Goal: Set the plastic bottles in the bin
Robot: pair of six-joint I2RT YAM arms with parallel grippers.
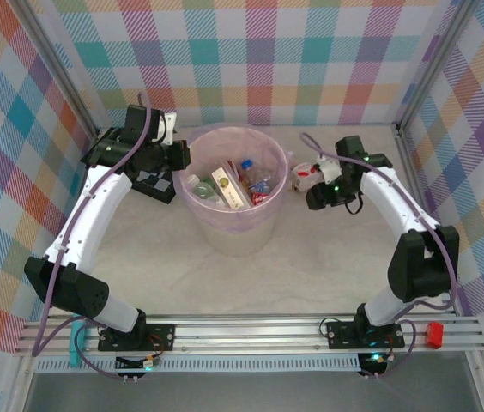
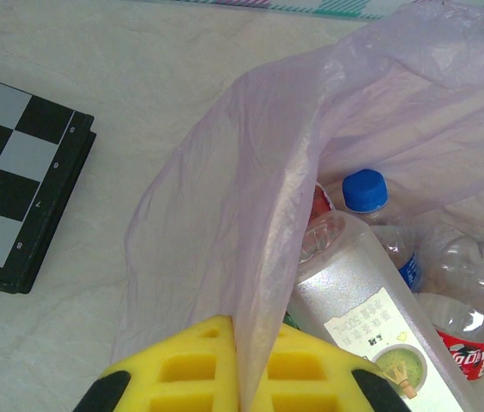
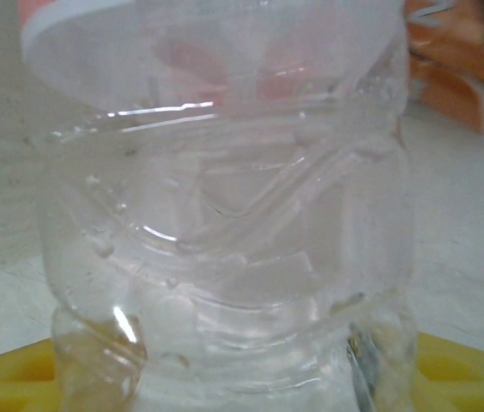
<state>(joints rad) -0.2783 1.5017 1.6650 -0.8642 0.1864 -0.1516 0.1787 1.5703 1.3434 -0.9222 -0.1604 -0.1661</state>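
**Bin part-filled, one bottle beside it**

The bin (image 1: 225,230) holds several plastic bottles (image 1: 230,185). At its left rim the left gripper (image 2: 240,371) pinches the lilac bag (image 2: 251,206). Right of the bin, a clear bottle (image 3: 225,257) sits between the fingers of the right gripper (image 3: 242,382); whether they grip it is unclear.

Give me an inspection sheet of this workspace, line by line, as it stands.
Surface: pale, wrinkled table cover.
Job's things: bin holds several bottles; one clear bottle is outside, right of the bin.
Clutter: checkerboard flat on the cover, left of the bin.
Grippers: left gripper shut on the bin's bag; right gripper around the clear bottle, grip not confirmed.
Cables: purple cables run along both arms; no snag seen.
Surroundings: plaid cloth walls on three sides.
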